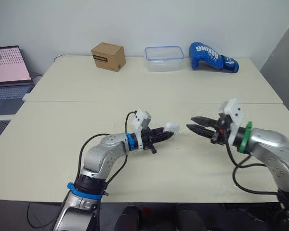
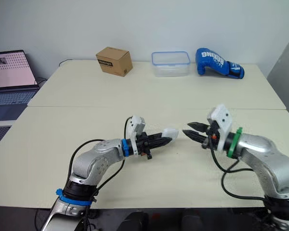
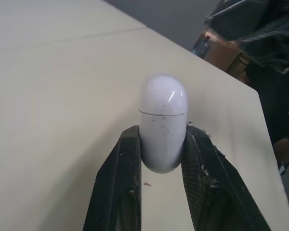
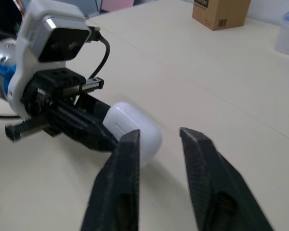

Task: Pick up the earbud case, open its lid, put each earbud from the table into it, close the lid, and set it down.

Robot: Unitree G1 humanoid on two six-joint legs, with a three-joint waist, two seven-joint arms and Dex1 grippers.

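Note:
The white earbud case (image 1: 171, 127) is held just above the cream table (image 1: 62, 144) near its middle, with its lid closed. My left gripper (image 1: 168, 133) is shut on the case's lower half, as the left wrist view shows, where the case (image 3: 163, 120) sits between the two black fingers (image 3: 123, 183). My right gripper (image 1: 190, 123) faces it from the right, open, its tips a short gap from the case's free end. In the right wrist view, the case (image 4: 135, 130) lies just beyond my right gripper (image 4: 160, 134).
Along the table's far edge stand a cardboard box (image 1: 108, 56), a clear plastic container with a blue rim (image 1: 164, 58) and a blue boxing glove (image 1: 212, 57). A laptop (image 1: 7, 72) sits off the table's left side.

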